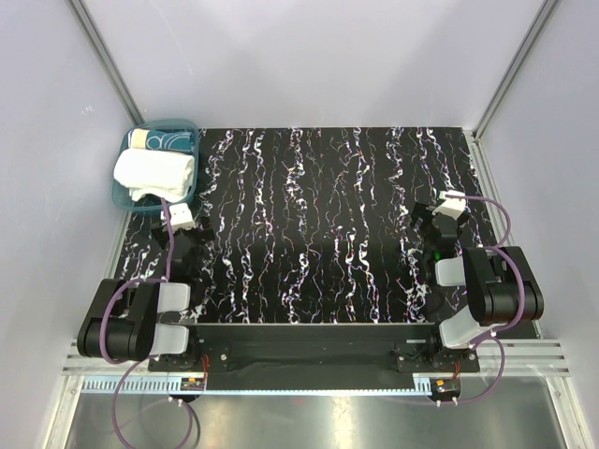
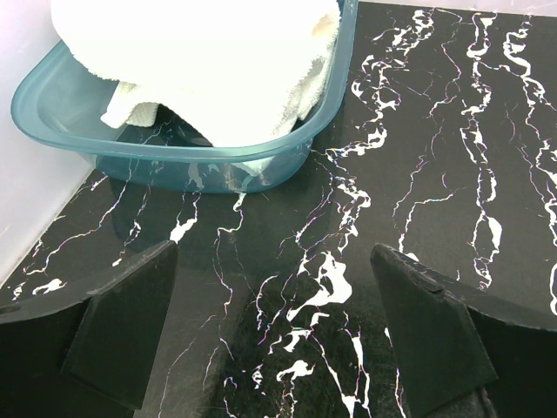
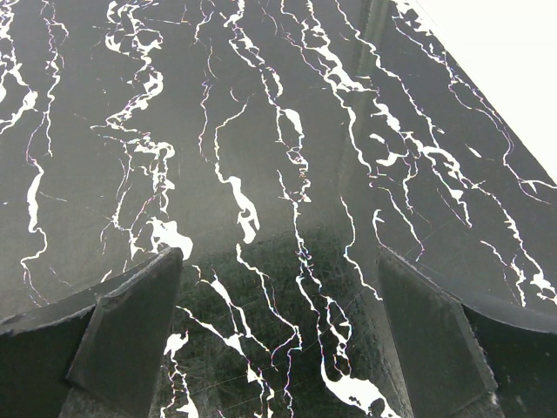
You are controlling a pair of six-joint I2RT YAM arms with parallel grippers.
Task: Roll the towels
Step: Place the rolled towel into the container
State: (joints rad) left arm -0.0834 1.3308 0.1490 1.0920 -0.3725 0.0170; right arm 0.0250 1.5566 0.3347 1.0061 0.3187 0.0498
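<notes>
Where the black, white-veined desk (image 1: pixel 328 215) meets its far left corner, a see-through teal tub (image 1: pixel 123 197) is set, and both towels are held in it. The white towel (image 1: pixel 154 172) is bundled across the near part of the tub and is heaped above the rim, with one edge pushed out over the left side. Behind it, against the far wall of the tub, the smaller patterned towel (image 1: pixel 167 139) is laid, its cream end turned to the left. In the left wrist view a loose fold of the white towel is seen hanging down inside the tub, above the bottom.

The left fingers (image 2: pixel 122 331) are spread wide apart and nothing is held between them. They are pointed at the near wall of the tub and are kept apart from it, with a strip of bare desk between. Whether the desk is touched by their tips cannot be told.

The right fingers (image 3: pixel 130 335) are likewise spread wide and hold nothing. They are positioned over the right side of the desk, well apart from the tub and the towels, and only veined desk is seen between them.
</notes>
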